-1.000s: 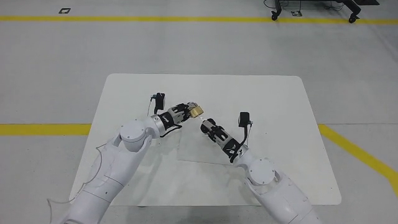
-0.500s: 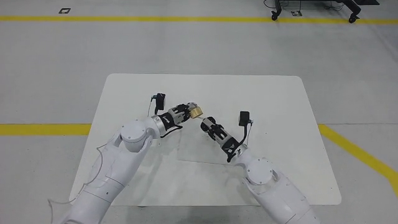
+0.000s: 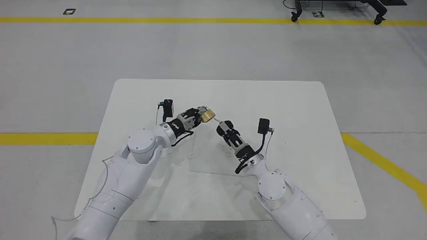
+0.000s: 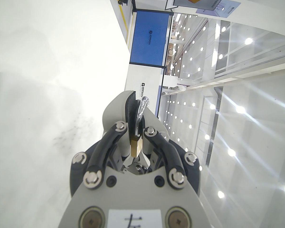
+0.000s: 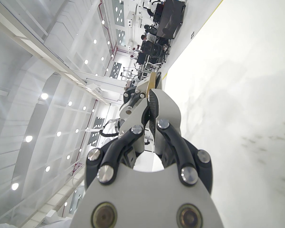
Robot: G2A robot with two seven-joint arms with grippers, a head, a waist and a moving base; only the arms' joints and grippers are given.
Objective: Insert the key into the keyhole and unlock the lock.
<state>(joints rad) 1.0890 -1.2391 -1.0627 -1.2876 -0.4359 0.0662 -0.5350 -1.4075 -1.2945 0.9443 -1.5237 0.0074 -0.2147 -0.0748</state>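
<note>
One blocky brass lock (image 4: 136,146), curved silvery shackle (image 4: 142,106).

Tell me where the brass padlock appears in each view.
Top view: padlock over the white table, between left gripper and right gripper.
Left wrist view: padlock clamped in the left gripper.
Right wrist view: padlock just beyond the right gripper.
Shared landmark: the white table.

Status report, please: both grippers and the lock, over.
Left gripper shut on brass padlock with silver shackle. Right gripper shut, tip close to padlock. No obstacle seen.
</note>
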